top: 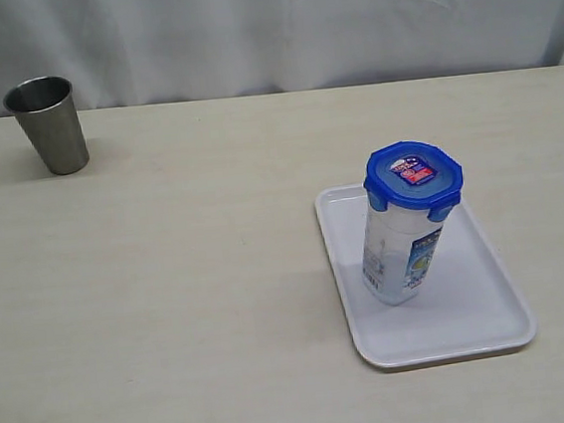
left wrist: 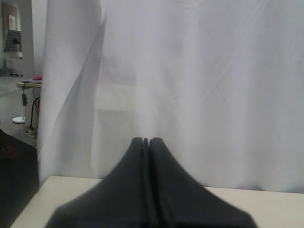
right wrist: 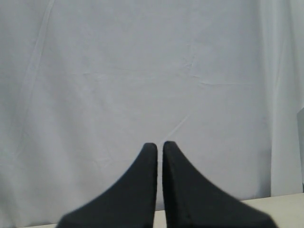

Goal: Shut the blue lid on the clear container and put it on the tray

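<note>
The clear container (top: pixel 399 260) stands upright on the white tray (top: pixel 492 311), with the blue lid (top: pixel 414 176) sitting on its top. Neither arm shows in the exterior view. In the left wrist view my left gripper (left wrist: pixel 146 140) is shut, its black fingers pressed together, with mostly the white curtain behind it. My right gripper (right wrist: pixel 159 145) faces the curtain too, with a thin slit between its fingers and nothing held. Neither wrist view shows the container, lid or tray.
A grey steel cup (top: pixel 47 124) stands at the far left of the table, near the back edge. A white curtain (top: pixel 264 23) hangs behind the beige table (top: pixel 171 302).
</note>
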Motion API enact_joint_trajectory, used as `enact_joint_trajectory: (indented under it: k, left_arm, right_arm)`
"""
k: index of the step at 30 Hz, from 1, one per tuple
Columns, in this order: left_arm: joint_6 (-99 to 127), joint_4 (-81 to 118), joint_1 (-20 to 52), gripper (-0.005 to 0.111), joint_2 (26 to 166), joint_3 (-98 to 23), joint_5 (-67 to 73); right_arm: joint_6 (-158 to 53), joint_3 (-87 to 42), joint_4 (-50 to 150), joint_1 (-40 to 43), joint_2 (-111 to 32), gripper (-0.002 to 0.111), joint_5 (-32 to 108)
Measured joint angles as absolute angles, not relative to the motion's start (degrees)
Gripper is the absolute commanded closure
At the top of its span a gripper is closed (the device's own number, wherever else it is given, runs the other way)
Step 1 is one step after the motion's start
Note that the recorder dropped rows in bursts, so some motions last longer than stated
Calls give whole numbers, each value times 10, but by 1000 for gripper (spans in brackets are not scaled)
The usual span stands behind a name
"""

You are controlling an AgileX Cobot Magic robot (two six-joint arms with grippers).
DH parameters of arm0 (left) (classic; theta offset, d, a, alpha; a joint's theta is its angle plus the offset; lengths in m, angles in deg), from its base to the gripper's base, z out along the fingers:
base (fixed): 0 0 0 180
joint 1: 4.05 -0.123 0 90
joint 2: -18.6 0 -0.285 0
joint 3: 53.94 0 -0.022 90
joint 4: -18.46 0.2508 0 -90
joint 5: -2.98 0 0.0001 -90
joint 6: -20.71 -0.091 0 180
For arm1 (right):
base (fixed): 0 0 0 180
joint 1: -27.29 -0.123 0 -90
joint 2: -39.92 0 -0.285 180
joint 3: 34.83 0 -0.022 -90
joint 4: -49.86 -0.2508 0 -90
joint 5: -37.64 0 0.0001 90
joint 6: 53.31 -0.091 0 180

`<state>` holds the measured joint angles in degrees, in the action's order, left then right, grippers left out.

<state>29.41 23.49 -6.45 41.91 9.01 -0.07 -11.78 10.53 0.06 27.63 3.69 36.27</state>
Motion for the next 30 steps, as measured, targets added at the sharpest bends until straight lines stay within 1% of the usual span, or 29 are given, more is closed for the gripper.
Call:
enact_joint_trajectory:
  k: [5,13,24,30]
  left_arm:
    - [294,207,-93,107,356,130,9]
    - [242,192,-94,107,277,170,39]
    - [207,185,-94,107,265,226,42]
    - [201,195,-94,107,265,231,67]
  right_arm:
    - [-118,105,1,276,37,104,363]
    - [-118,105,1,276,37,104,363]
    - [-118,105,1,276,37,104,363]
    - [-118,105,1,276,37,104,363]
